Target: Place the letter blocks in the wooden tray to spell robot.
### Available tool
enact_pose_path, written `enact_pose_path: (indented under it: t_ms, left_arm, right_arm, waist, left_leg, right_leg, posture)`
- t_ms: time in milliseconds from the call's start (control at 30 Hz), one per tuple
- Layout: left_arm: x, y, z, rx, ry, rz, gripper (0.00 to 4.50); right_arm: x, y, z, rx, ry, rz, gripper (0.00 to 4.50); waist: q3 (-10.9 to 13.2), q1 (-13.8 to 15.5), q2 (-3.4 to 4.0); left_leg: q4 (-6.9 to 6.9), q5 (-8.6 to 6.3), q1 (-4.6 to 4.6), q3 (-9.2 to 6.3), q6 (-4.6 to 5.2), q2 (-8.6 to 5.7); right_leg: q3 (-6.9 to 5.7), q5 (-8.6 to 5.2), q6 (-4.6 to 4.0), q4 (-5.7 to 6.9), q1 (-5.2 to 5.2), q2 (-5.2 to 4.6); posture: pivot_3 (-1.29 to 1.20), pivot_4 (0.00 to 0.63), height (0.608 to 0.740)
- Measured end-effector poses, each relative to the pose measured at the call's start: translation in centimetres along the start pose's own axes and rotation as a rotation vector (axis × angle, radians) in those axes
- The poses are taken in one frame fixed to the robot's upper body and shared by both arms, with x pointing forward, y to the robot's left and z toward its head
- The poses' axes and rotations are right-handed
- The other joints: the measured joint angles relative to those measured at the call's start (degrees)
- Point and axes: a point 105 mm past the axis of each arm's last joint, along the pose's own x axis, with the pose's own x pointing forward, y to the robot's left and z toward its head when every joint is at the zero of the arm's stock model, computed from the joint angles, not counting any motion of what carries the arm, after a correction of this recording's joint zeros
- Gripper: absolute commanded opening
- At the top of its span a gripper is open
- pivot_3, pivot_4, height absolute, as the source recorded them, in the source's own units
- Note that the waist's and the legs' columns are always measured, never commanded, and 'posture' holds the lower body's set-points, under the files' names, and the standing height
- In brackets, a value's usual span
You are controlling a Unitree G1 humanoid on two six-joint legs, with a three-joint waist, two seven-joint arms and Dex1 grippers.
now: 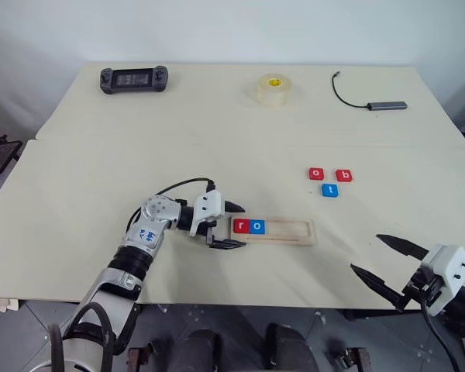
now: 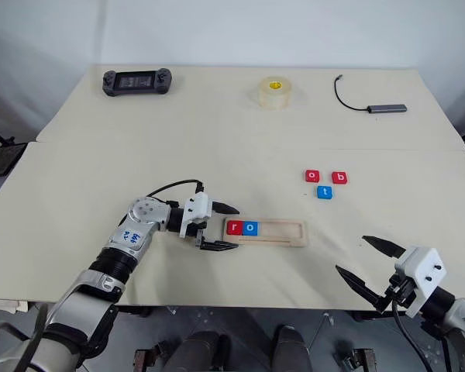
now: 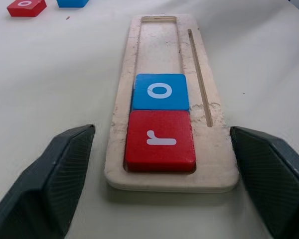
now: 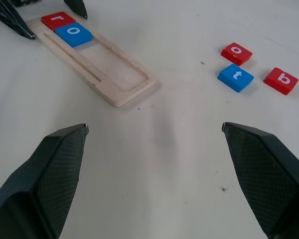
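The wooden tray [image 1: 273, 231] lies near the desk's [image 1: 101, 155] front edge with the red r block [image 1: 241, 226] and blue o block [image 1: 257, 227] side by side at its left end. Up at two o'clock from it, the red o block [image 1: 316, 173], red b block [image 1: 343, 176] and blue t block [image 1: 330, 190] sit loose. The left hand [image 1: 231, 225] straddles the tray's left end, spread wide and holding nothing; the right hand [image 1: 381, 263] hangs empty and wide apart at the tray's four o'clock.

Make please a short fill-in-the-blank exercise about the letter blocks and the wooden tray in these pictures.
1. The wooden tray holds ___ blocks.
2. The blue block in the tray shows the letter ___.
3. The loose blue block on the table shows the letter ___.
4. The loose b block is coloured ___.

Missing words: two; o; t; red
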Motion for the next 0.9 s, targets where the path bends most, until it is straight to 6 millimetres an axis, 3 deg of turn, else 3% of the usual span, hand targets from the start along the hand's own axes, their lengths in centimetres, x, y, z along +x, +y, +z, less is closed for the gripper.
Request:
enact_pose_path:
  t_ms: [133, 233, 433, 567, 700, 800, 900]
  left_arm:
    - [-1.8, -0.6, -0.6, -0.001, -0.052, 0.036, 4.45]
    - [-4.4, -0.8, -1.0, 0.017, -0.084, 0.090, 4.45]
    - [-9.3, -1.4, -1.6, -0.049, -0.104, 0.181, 4.45]
    - [-9.5, -2.3, -0.9, -0.078, -0.132, 0.162, 4.45]
    - [-9.5, -2.1, 0.5, -0.066, -0.192, 0.206, 4.45]
    - [-9.7, -2.0, 1.8, -0.044, -0.224, 0.235, 4.45]
    - [-9.9, -2.6, 1.6, -0.070, -0.226, 0.249, 4.45]
  right_arm:
    - [-1.4, -0.6, -0.2, -0.017, -0.016, -0.089, 4.50]
    - [-3.2, -1.1, -0.9, -0.022, 0.002, -0.168, 4.50]
    - [-4.8, -0.6, -2.7, 0.020, 0.039, -0.235, 4.50]
    - [-3.3, -1.8, -1.6, 0.032, -0.031, -0.274, 4.50]
    - [-0.4, -3.4, 0.0, 0.058, -0.052, -0.240, 4.50]
    - [2.5, -6.0, 2.8, 0.085, -0.060, -0.240, 4.50]
    - [5.3, -7.6, 5.2, 0.124, -0.033, -0.242, 4.50]
  waist:
    - [0.00, 0.02, 0.01]
    - [-0.01, 0.00, 0.01]
    - [-0.02, -0.08, 0.04]
    - [-0.03, -0.14, 0.06]
    - [-0.02, -0.23, 0.06]
    - [-0.05, -0.59, 0.13]
    - [-0.06, -0.69, 0.16]
  left_leg:
    - [-0.01, 0.00, -0.02, -0.05, -0.01, 0.01]
    - [-0.01, 0.00, -0.02, -0.03, -0.01, 0.00]
    - [-0.01, -0.01, 0.00, -0.05, -0.01, 0.00]
    - [-0.01, -0.01, 0.04, -0.10, -0.01, 0.01]
    - [0.00, 0.00, 0.01, -0.10, -0.02, 0.03]
    - [0.00, 0.02, 0.02, -0.12, -0.05, 0.04]
    - [-0.04, 0.02, -0.02, -0.21, -0.15, 0.14]
  right_leg:
    - [-0.02, 0.00, 0.00, -0.01, -0.03, 0.00]
    - [0.00, 0.00, 0.00, -0.06, -0.02, -0.01]
    - [0.05, 0.00, 0.00, -0.03, 0.00, -0.03]
    - [0.09, 0.00, 0.00, -0.02, 0.01, -0.03]
    - [0.10, 0.00, -0.02, 0.01, -0.04, -0.03]
    - [0.10, 0.00, -0.03, 0.02, -0.04, -0.04]
    - [-0.04, -0.08, -0.17, 0.04, -0.09, 0.02]
  posture:
    - [0.00, 0.150, 0.740]
    - [0.00, 0.150, 0.740]
    - [0.00, 0.150, 0.740]
    - [0.00, 0.150, 0.740]
    - [0.00, 0.150, 0.740]
    - [0.00, 0.150, 0.740]
    - [0.00, 0.150, 0.740]
